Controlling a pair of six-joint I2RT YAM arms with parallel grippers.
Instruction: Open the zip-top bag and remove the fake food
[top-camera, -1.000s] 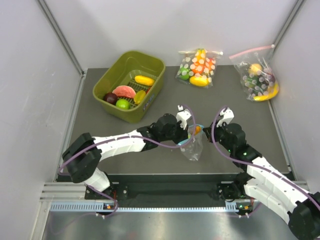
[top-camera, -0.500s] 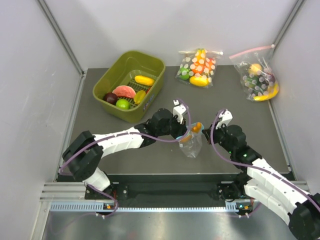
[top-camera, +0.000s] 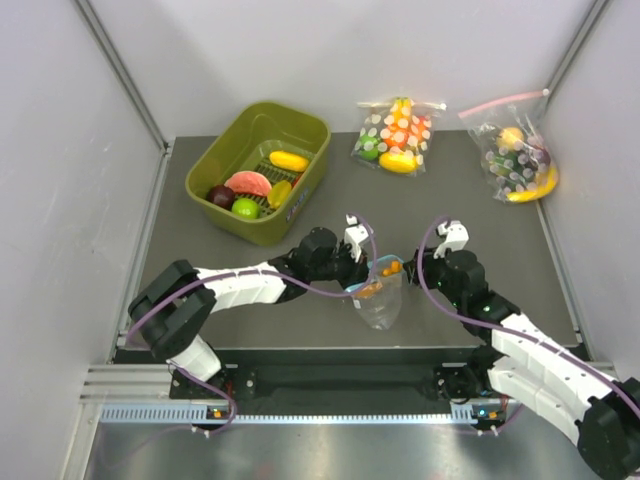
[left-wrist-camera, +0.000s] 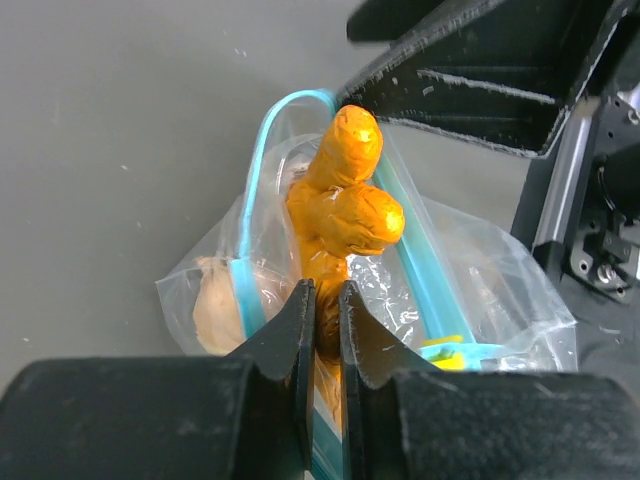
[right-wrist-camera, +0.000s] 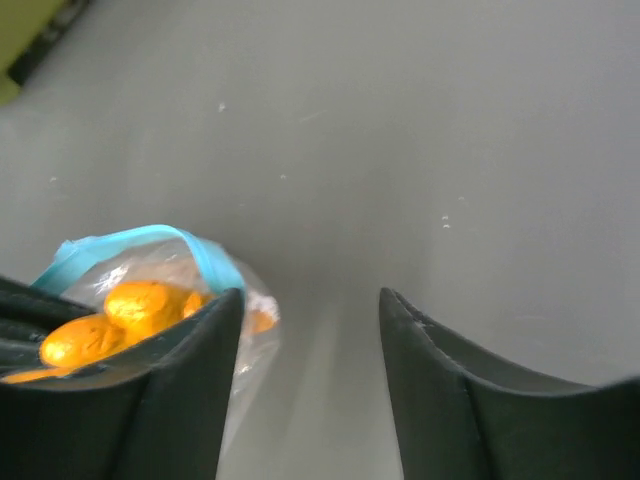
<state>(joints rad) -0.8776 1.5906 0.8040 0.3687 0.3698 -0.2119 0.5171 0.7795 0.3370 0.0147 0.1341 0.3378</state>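
The zip-top bag (top-camera: 383, 303) is small and clear with a light-blue strip, and it sits mid-table between the two arms. Its mouth (left-wrist-camera: 262, 160) gapes open. Orange carrot-like fake food (left-wrist-camera: 350, 200) pokes out of the mouth, and I also see fake food (top-camera: 373, 289) from above and in the right wrist view (right-wrist-camera: 140, 300). My left gripper (left-wrist-camera: 326, 295) is shut on the bag's wall at the strip, with the orange pieces right behind the jaws. The left gripper (top-camera: 362, 270) is at the bag's left rim. My right gripper (right-wrist-camera: 308, 300) stands open just right of the bag (right-wrist-camera: 205, 262), holding nothing; from above it (top-camera: 418, 268) is close beside the bag.
An olive bin (top-camera: 215, 150) with toy fruit stands at the back left. Two white-dotted bags with pink strips lie at the back, one in the middle (top-camera: 395, 130) and one on the right (top-camera: 520, 160). Grey walls close in both sides.
My right gripper has let go of the bag's mouth and opened. The left gripper, still gripping the bag, has hardly moved.
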